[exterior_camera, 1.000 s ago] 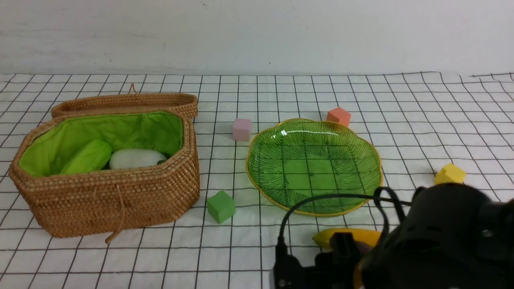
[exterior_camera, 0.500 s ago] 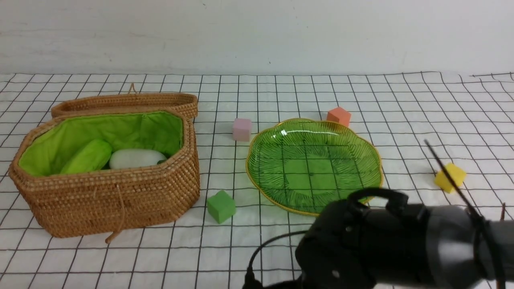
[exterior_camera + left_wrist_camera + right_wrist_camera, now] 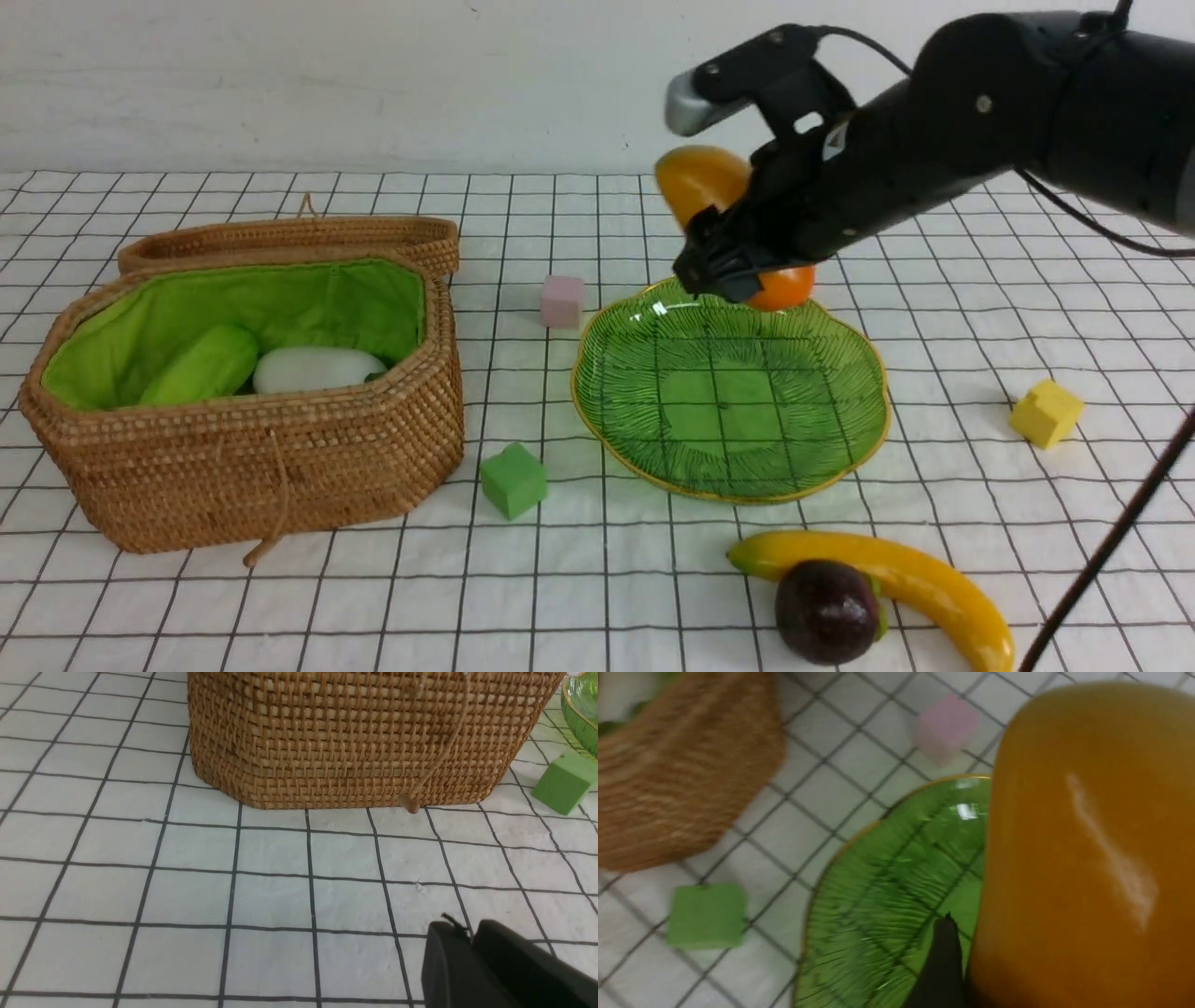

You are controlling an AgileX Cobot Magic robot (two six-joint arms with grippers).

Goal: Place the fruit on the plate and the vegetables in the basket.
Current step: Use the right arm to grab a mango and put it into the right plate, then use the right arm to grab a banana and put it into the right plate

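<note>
Carrying the mango (image 3: pixel 702 187) to the plate (image 3: pixel 728 401) is the step in hand. The right gripper (image 3: pixel 738 257) is clamped across the fruit, jaws wide around its girth. One dark finger (image 3: pixel 941 961) shows beside the orange skin in the right wrist view. The mango hangs in the air above the plate's far edge, clear of the glass.

I judge that the next move calls for a shift toward the plate's middle, a descent close to the glass, and only then a release. A smooth oval let go from height could roll off so shallow a dish.

Behind the jaws the right wrist pitches down and toward the robot's left, and the forearm rises back to the right, out of frame.

The banana (image 3: pixel 896 569) and purple fruit (image 3: pixel 826 611) lie touching on the cloth (image 3: pixel 934 280), on the plate's near side. A gourd (image 3: pixel 201 364) and radish (image 3: pixel 313 369) lie in the basket (image 3: pixel 280 467); no carrot shows. The left gripper (image 3: pixel 469 933) hangs low on the basket's near side, jaws drawn together on nothing.
</note>
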